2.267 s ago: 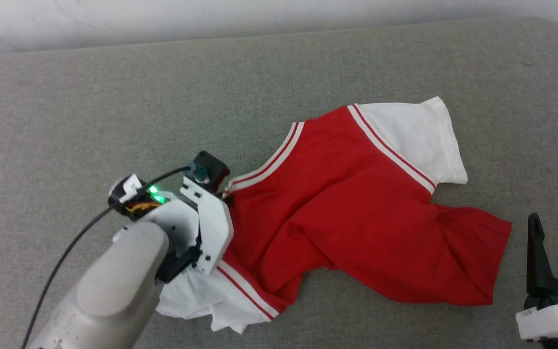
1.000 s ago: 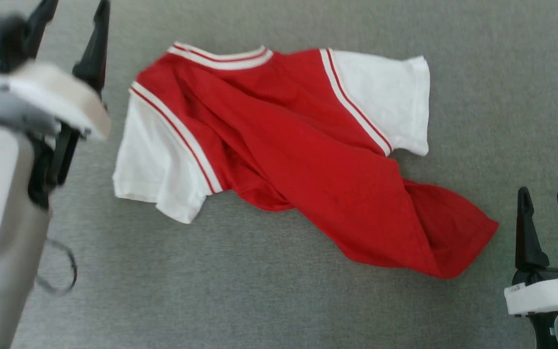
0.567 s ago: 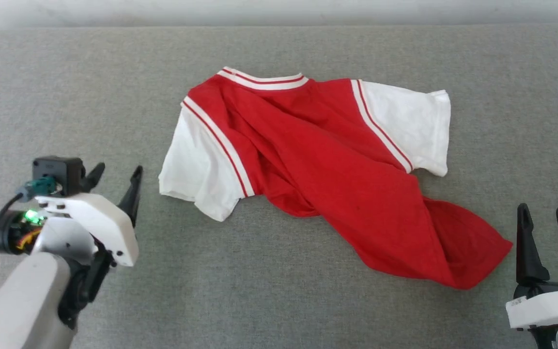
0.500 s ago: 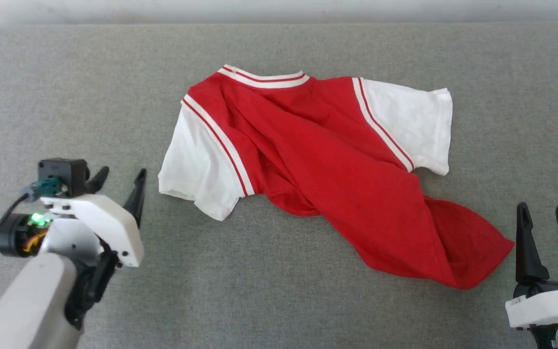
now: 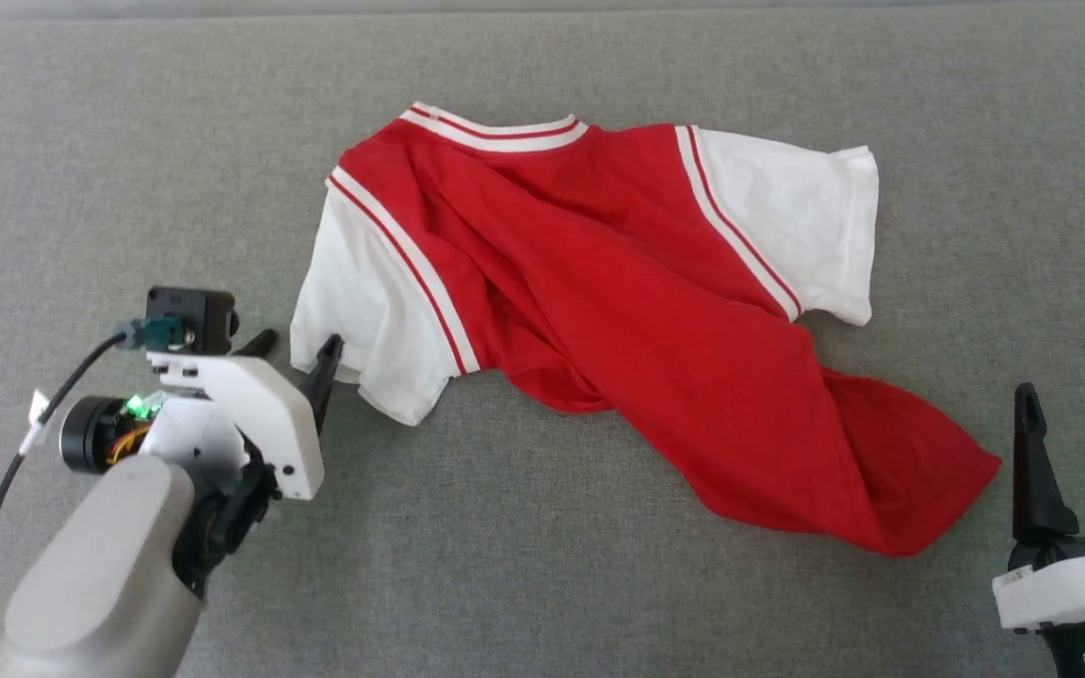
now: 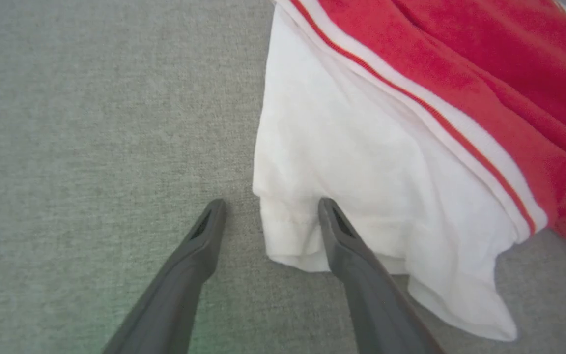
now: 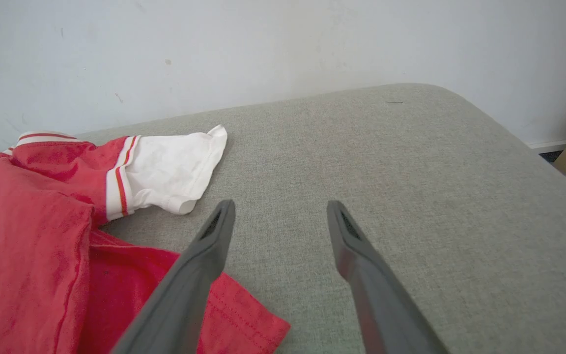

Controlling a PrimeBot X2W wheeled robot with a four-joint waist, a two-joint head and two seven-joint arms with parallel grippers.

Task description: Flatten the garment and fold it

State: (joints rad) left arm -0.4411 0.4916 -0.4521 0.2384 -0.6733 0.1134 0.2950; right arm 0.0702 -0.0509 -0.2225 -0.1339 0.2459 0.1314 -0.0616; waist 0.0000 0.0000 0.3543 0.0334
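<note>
Nearest us, at five o'clock, our right gripper (image 5: 1065,395) waited spread and empty, just beside the hem corner (image 5: 919,499) but apart from it. We judged it was placed to tug that end straight. At seven o'clock our left gripper (image 5: 298,341) was also spread, straddling the corner of the white cuff (image 6: 288,236), likely to pinch it and draw the sleeve flat. We could not tell whether a finger touched cloth. The garment (image 5: 618,311) lay on the grey cushion (image 5: 128,141), its red body bunched diagonally towards four o'clock. Farthest away were the striped collar (image 5: 491,132) at twelve o'clock and the other sleeve (image 5: 797,217) at one.
</note>
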